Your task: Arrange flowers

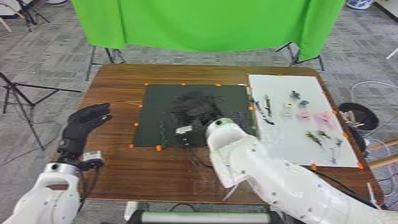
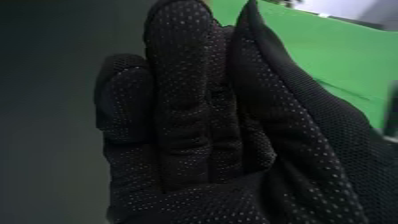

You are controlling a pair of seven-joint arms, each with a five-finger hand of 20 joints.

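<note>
In the head view my right hand point(image 1: 194, 111) is over the dark mat point(image 1: 153, 115), hard to tell from it. The right wrist view shows this hand point(image 2: 187, 135) with straight fingers and the thumb close beside them, nothing visible in its grasp. My left hand point(image 1: 87, 120) is open above the wood left of the mat. On the white board point(image 1: 280, 145) lie pink flowers point(image 1: 323, 118), a paler bloom point(image 1: 287, 106), dark sprigs point(image 1: 296, 95) and greenish sprigs point(image 1: 314, 137). Thin black pieces point(image 1: 265, 114) lie by the board's left edge.
Orange markers point(image 1: 159, 148) surround the mat and board on the brown table point(image 1: 115, 172). Beyond the far edge hangs a green cloth point(image 1: 209, 25). A black round container point(image 1: 358, 116) stands off the table's right side. My right forearm crosses the near right part of the table.
</note>
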